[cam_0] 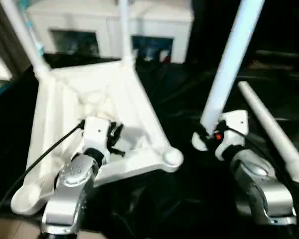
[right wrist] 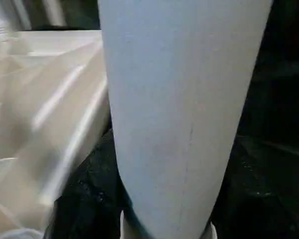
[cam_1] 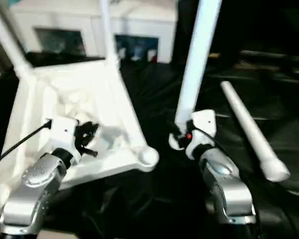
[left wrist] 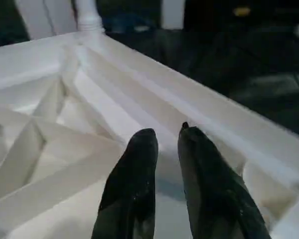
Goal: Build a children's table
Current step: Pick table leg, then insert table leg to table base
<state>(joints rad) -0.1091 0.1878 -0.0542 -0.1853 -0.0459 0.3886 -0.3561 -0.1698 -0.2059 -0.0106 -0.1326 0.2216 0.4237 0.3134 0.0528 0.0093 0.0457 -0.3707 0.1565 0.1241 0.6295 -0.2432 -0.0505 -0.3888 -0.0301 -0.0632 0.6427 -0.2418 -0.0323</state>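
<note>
Right end effector (cam_0: 205, 138) clamps an upright leg (cam_0: 231, 62); left end effector (left wrist: 167, 139), fingers narrowly apart and empty, rests over the ribs of the upturned top (cam_0: 55, 107). I judge the held leg could tip or miss the near socket (cam_0: 170, 157), being gripped low. A loose leg (cam_1: 249, 130) lies just right, narrowing swing room; black surface (cam_0: 179, 199) between is free.

White table top (cam_0: 97, 107) lies upside down, ribs up — two legs (cam_0: 123, 30) stand in its far corners; one leg (cam_0: 231, 59) upright beside it, another (cam_0: 271, 129) lying flat.
</note>
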